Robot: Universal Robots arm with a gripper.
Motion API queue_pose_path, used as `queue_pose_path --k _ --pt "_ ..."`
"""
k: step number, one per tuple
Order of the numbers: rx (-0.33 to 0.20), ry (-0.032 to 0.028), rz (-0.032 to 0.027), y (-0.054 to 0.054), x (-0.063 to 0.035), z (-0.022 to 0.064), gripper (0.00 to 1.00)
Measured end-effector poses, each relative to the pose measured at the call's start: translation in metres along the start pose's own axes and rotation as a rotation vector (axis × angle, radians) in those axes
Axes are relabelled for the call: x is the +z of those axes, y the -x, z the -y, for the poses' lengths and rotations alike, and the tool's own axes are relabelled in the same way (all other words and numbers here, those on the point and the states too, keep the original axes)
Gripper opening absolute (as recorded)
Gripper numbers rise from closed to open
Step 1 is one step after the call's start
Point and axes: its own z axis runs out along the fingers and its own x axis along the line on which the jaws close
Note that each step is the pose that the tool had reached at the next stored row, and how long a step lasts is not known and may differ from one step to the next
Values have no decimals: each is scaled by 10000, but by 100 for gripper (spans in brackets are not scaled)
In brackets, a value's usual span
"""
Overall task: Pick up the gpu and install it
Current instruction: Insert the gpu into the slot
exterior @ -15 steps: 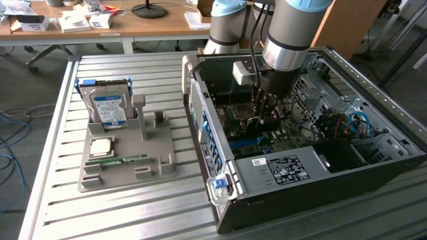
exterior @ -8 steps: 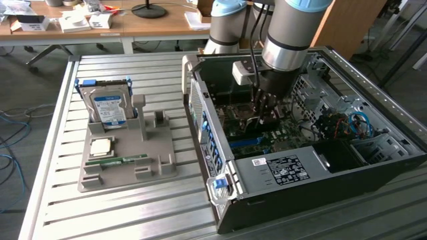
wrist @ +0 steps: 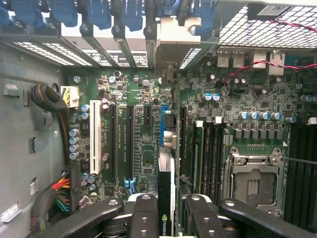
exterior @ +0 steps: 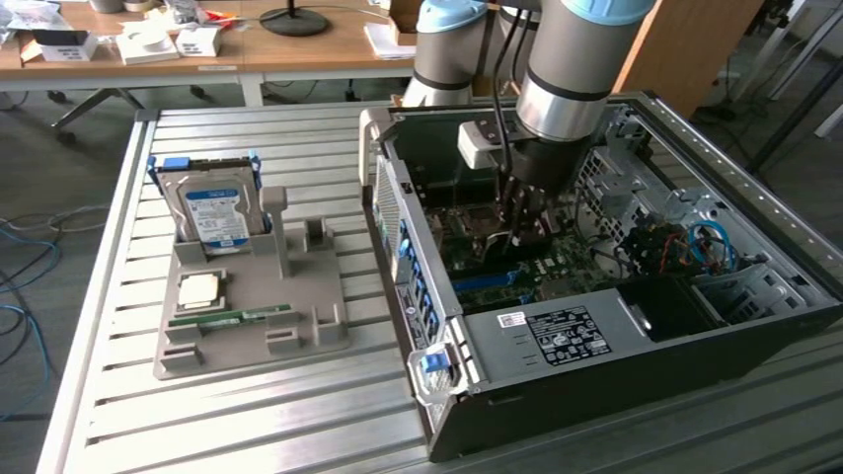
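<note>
The gripper (wrist: 171, 213) was seen inside the computer case (exterior: 737, 326), its 2 fingers (wrist: 143, 210) closed on the gpu (wrist: 166, 188). The card was held edge-on above the motherboard (wrist: 143, 148), its silvery bracket (wrist: 173, 42) at the rear wall. Whether it was seated could not be told. Its lower edge was hidden.

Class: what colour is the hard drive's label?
Blue and white; the hard drive shows best in the exterior view.
</note>
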Motion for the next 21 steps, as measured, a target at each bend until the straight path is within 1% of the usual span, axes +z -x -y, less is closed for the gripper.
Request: queue_pose_path --k 5,21 --pt "2 0 0 -25 2 -2 26" --pt "104 -4 -9 -36 23 -17 26"
